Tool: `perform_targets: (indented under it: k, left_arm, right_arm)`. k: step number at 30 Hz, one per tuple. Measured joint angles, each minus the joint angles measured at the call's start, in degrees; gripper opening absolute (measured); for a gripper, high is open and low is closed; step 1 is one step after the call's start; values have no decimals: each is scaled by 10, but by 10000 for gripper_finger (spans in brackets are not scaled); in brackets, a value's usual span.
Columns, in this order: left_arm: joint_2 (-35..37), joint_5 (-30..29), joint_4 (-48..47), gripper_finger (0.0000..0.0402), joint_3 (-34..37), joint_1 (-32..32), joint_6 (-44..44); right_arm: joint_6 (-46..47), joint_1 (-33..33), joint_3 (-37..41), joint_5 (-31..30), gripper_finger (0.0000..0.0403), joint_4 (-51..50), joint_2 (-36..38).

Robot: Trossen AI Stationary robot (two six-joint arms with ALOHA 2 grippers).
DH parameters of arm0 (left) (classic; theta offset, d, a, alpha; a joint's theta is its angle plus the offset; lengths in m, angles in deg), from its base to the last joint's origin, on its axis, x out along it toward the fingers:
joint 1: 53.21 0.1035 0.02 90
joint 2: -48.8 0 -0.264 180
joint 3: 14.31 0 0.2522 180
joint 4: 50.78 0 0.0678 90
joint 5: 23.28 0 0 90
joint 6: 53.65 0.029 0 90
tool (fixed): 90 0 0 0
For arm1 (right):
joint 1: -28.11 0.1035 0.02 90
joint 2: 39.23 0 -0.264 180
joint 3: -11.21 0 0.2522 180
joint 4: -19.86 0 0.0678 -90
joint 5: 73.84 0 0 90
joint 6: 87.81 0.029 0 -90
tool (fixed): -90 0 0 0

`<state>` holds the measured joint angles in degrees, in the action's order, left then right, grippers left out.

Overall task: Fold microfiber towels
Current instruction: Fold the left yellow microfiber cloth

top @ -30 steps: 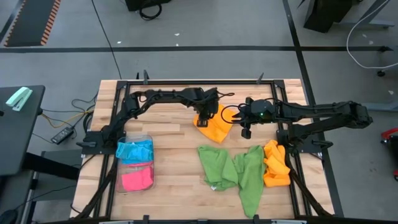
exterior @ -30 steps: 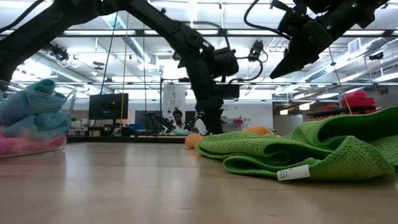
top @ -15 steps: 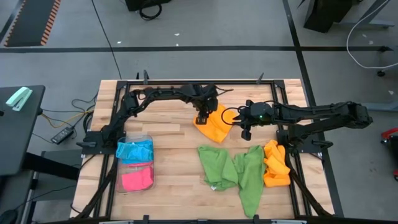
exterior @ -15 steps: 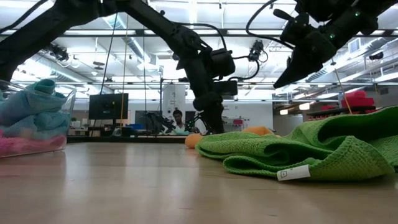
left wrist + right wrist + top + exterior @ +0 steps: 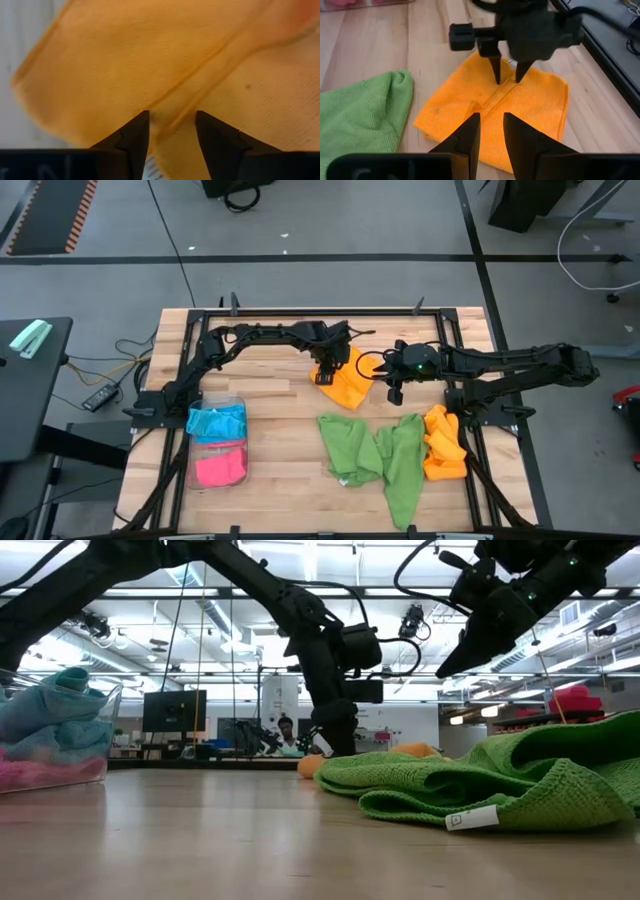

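Observation:
An orange microfiber towel lies spread on the far middle of the table, with a raised crease running across it. My left gripper points down at it, open, one finger on each side of that crease. To the towel's right, my right gripper hangs above the table, narrowly open, with nothing between its fingers. Two green towels lie crumpled on the near middle of the table. My left gripper's fingertips come down from above onto the orange towel, astride the crease and across it. I cannot tell whether they touch the cloth. The towel lies on the table.
A clear tray at the near left holds a blue towel and a pink one. A heap of orange cloth lies at the right edge beside the green towels. A black frame runs along the table's edges.

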<state>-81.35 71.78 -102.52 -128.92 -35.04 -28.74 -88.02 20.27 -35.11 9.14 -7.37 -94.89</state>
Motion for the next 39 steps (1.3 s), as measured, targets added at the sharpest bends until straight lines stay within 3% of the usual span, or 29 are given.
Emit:
perform_targets:
  k: [10, 17, 34, 39]
  left_arm:
    - [-6, -27, 14, 94, -1, -10, 30]
    - [-11, -42, 17, 11, 0, -17, 43]
    - [2, -112, -79, 7, -59, -17, -22]
    - [2, -174, -115, 9, -61, -16, -38]
  right_arm:
    - [-4, 0, 0, 0, 93, 9, 0]
    - [-5, 0, 0, 0, 93, 10, 0]
    - [-9, 0, 0, 0, 93, 10, 0]
    - [-9, 0, 0, 0, 93, 10, 0]
